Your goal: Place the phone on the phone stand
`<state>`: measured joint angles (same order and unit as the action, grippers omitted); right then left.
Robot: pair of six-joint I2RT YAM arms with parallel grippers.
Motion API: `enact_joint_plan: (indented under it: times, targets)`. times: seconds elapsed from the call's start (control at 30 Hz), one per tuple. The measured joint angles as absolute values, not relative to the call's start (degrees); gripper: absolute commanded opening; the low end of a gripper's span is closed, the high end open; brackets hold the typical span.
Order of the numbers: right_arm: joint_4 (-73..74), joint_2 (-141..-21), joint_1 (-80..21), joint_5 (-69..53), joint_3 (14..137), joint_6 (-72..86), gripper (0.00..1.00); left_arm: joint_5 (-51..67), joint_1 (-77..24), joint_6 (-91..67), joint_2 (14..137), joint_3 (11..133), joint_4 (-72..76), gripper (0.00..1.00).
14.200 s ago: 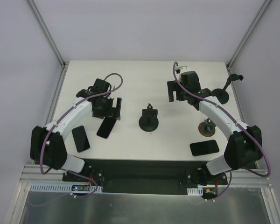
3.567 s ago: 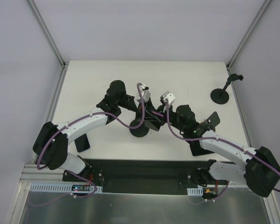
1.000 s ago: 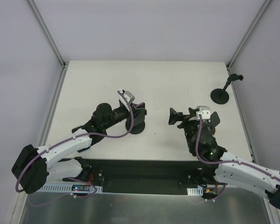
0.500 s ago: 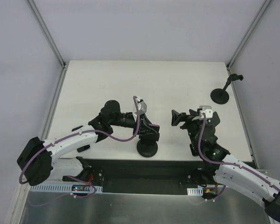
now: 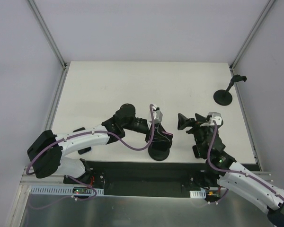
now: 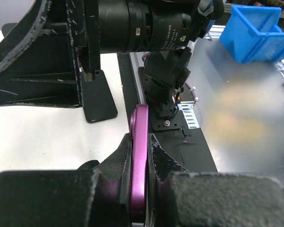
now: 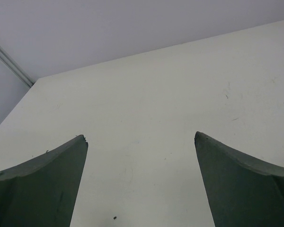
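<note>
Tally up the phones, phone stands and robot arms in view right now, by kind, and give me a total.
Phones: 3 (held phone in the left gripper; flat phone; right-side phone, mostly hidden)
Phone stands: 2 (near stand; far stand)
Robot arms: 2 (left arm; right arm)
Total: 7

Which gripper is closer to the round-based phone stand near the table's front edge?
Left. The left gripper, shut on a purple piece, sits directly over the phone stand; the right gripper hangs open off to the stand's right.

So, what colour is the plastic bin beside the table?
The bin is bright blue; the left wrist view shows it best.
</note>
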<state>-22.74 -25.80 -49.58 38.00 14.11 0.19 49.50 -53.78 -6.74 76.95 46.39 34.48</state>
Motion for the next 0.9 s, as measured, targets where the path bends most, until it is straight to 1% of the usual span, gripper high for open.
enact_joint_plan:
  times: [0.13, 0.6, 0.63, 0.67, 0.7, 0.73, 0.8, 0.83, 0.9]
  targets:
    - [-23.40, -24.43, -49.58, 38.74, 13.21, 0.69, 0.97, 46.13, -55.66, -4.21, 76.95, 46.30, 34.13, 0.00]
    - [-23.97, -25.61, -49.58, 38.81, 13.15, 1.30, 0.97, 36.67, -57.60, -0.01, 76.86, 45.06, 35.90, 0.00]
    - [-24.14, -25.61, -49.58, 38.81, 13.13, 1.34, 0.97, 36.03, -57.89, -0.05, 76.86, 44.97, 36.07, 0.07]
    - [-24.27, -25.61, -49.58, 38.81, 13.10, 1.45, 0.97, 35.35, -58.19, -0.32, 76.82, 44.75, 36.45, 0.20]
    - [-24.29, -25.61, -49.58, 38.81, 13.10, 1.50, 0.97, 34.89, -58.22, -0.71, 76.77, 44.36, 37.15, 0.43]
    - [-24.34, -25.63, -49.58, 38.81, 13.06, 1.52, 0.97, 34.06, -58.24, -1.06, 76.62, 43.94, 37.74, 0.52]
    - [-24.47, -25.80, -49.58, 38.79, 12.99, 1.52, 0.97, 32.29, -58.48, -2.26, 76.05, 43.40, 38.74, 0.59]
    - [-24.62, -25.96, -49.58, 38.79, 12.95, 1.52, 0.97, 31.64, -58.48, -2.98, 75.64, 43.22, 38.83, 0.85]
    - [-24.62, -26.13, -49.58, 38.79, 12.91, 1.52, 0.97, 30.24, -58.54, -3.79, 74.08, 42.50, 39.24, 0.97]
